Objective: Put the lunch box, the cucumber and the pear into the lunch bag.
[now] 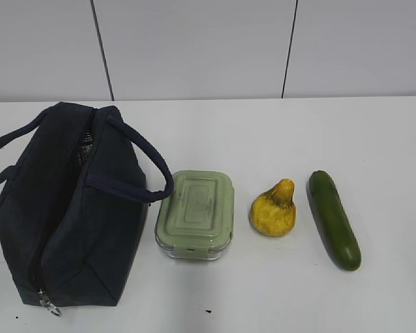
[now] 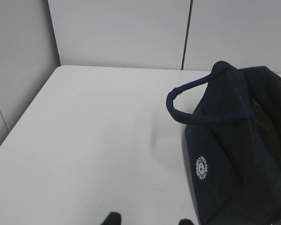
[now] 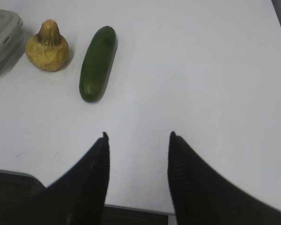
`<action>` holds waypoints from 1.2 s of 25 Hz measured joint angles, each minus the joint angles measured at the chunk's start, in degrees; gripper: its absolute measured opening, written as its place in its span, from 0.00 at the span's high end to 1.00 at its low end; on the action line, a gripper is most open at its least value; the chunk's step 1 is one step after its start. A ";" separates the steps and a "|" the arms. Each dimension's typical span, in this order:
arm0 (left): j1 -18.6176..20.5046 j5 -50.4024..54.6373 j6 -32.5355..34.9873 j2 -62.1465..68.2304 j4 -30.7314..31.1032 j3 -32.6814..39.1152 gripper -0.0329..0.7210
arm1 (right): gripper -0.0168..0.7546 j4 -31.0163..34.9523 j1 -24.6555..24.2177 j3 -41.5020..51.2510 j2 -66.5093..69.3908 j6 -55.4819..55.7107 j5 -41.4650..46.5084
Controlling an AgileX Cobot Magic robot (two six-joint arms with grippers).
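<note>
- On the white desk [image 1: 263,132] we see the four task things set in a row: the lunch bag [image 1: 69,208] at the left, then the lunch box [image 1: 195,214], the pear [image 1: 274,208] and the cucumber [image 1: 334,219], each apart from the next.
- We judge this spacing gives either arm room to close around one item without nudging its neighbour.
- One loop handle [image 1: 135,163] of the bag arches toward the lunch box; its end overlaps the lid's corner in the exterior view, though we cannot tell if it touches.
- The bag's mouth gapes a little at the far end, while the ring pull [image 1: 50,304] sits at the near end, so it likely needs opening wider.
- Our right fingers [image 3: 138,140] stand well apart, holding nothing, above bare desk near the cucumber.
- Only the tips of our left fingers [image 2: 147,219] show at the frame's bottom edge, spread apart with nothing between them, beside the bag.
- Nothing is in the bag yet, as far as we can see.
</note>
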 joint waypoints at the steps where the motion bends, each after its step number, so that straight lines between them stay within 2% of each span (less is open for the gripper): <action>1: 0.00 0.00 0.00 0.00 0.00 0.00 0.64 | 0.55 0.00 0.00 0.00 0.00 0.00 0.00; 12: 0.00 0.00 0.00 0.00 0.00 0.00 0.64 | 0.55 0.00 0.00 0.00 0.00 0.00 0.00; 17: 0.00 0.00 0.00 0.00 0.00 0.00 0.64 | 0.55 2.78 0.00 -0.92 1.38 0.00 -2.37; 21: 0.00 0.00 0.00 0.00 0.00 0.00 0.64 | 0.55 6.54 0.00 -2.99 10.21 0.00 -6.64; 25: 0.00 0.00 0.00 0.00 0.00 0.00 0.64 | 0.53 7.49 0.00 -7.05 21.36 -0.11 -7.50; 30: 0.00 0.00 0.00 0.00 0.00 0.00 0.64 | 0.37 7.90 0.00 -15.28 37.03 -0.94 -8.46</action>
